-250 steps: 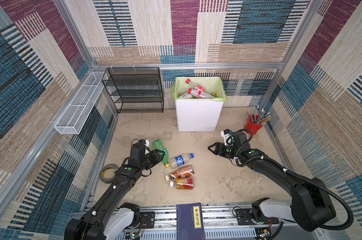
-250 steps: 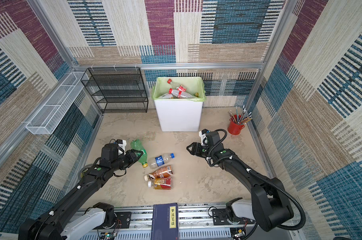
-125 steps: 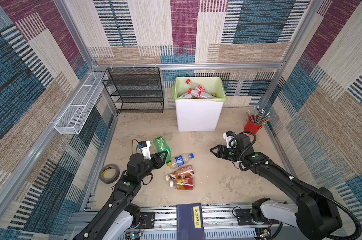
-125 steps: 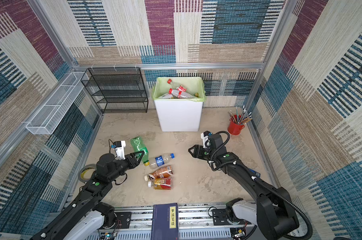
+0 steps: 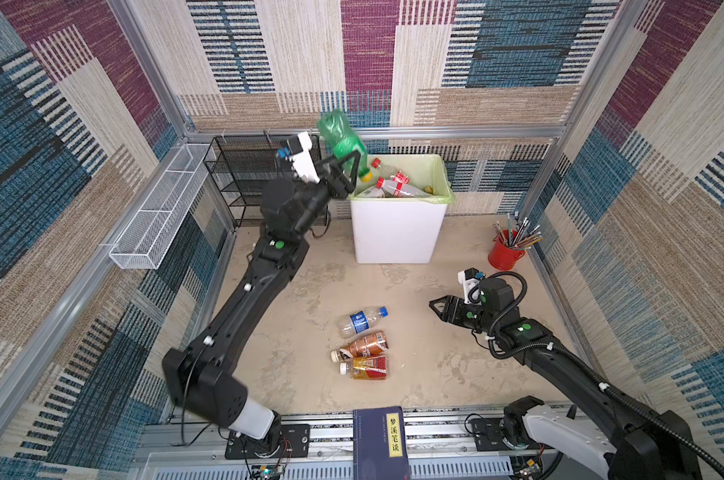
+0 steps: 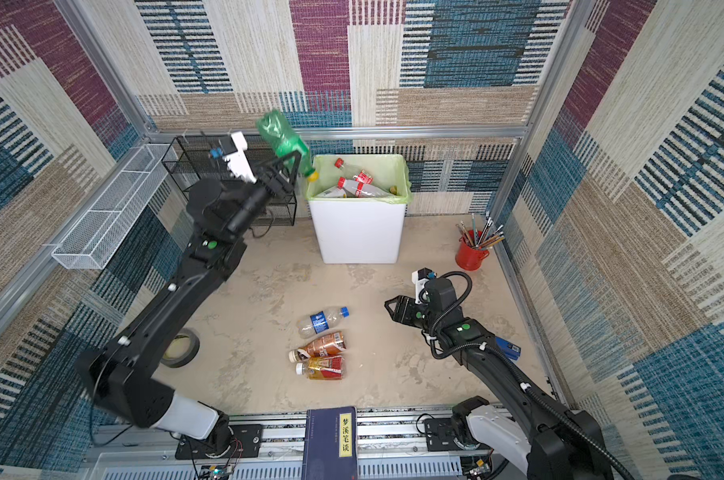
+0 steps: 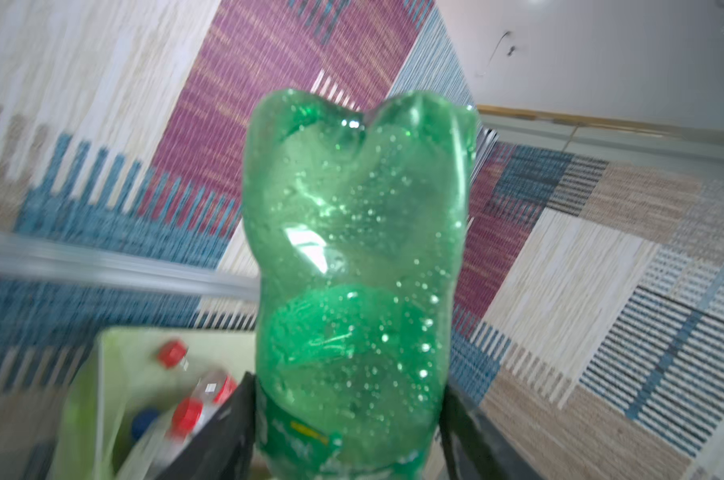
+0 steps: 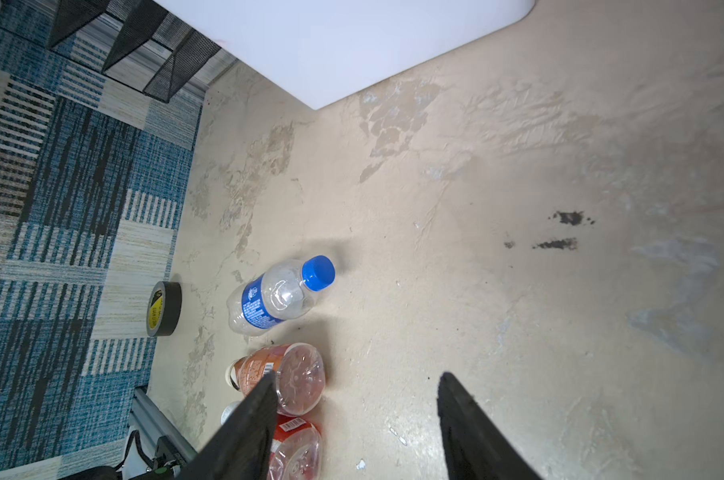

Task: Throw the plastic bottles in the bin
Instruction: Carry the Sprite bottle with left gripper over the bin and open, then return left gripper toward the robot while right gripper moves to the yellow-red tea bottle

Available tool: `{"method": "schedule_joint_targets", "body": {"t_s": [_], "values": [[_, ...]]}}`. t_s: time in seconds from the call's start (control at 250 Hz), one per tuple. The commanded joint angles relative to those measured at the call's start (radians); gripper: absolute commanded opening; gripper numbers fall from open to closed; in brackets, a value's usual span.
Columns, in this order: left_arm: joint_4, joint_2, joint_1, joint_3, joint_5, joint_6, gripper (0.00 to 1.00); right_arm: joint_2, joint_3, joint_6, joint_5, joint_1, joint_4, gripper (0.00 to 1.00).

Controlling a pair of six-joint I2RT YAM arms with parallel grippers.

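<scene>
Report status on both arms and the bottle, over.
Left fingers around green bottle, grip unclear. Bottle cap-down over bin rim. Right fingers open, empty. Three bottles on floor, nothing blocking.

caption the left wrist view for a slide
Green plastic bottle between the left gripper's fingers, near the green-lined bin holding red-capped bottles.

Green bottle [image 5: 341, 137], yellow cap [image 5: 366, 176]; white bin [image 5: 397, 232], lt-green bag [image 5: 445, 195]; red cup [image 5: 503, 255].

Bright, even light here; the clear bottle [image 8: 277, 295] casts only a soft shadow. My left wrist view is motion-blurred, with white glare on the green bottle [image 7: 352, 282]. Both top views are mostly sharp.
</scene>
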State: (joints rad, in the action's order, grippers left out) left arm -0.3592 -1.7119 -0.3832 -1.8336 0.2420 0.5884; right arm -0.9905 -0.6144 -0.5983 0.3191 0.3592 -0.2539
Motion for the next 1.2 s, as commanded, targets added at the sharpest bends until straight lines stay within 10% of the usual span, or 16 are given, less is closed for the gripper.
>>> {"method": "schedule_joint_targets", "body": {"t_s": [0.0, 0.064, 0.116, 0.28, 0.636, 1.196], "values": [[0.304, -0.357, 0.002, -0.841, -0.026, -0.004, 0.85, 0.044, 0.008, -0.031, -0.059, 0.001, -0.012, 0.64], [0.337, -0.584, 0.011, -1.259, -0.124, 0.042, 0.93, 0.073, 0.013, -0.038, -0.079, 0.0, -0.033, 0.64], [0.288, -0.616, 0.041, -1.308, -0.146, 0.128, 0.91, 0.096, 0.023, -0.048, -0.09, 0.0, -0.047, 0.65], [-0.088, -0.255, 0.033, -0.681, -0.098, 0.019, 0.95, 0.15, 0.043, -0.064, -0.118, -0.004, -0.073, 0.65], [-0.172, 0.085, 0.032, -0.326, 0.069, -0.035, 0.92, 0.089, 0.04, -0.047, -0.083, -0.014, -0.025, 0.65], [0.219, 0.884, 0.034, 0.891, -0.143, 0.104, 0.85, -0.125, -0.087, 0.03, 0.057, 0.093, -0.072, 0.63]]}}
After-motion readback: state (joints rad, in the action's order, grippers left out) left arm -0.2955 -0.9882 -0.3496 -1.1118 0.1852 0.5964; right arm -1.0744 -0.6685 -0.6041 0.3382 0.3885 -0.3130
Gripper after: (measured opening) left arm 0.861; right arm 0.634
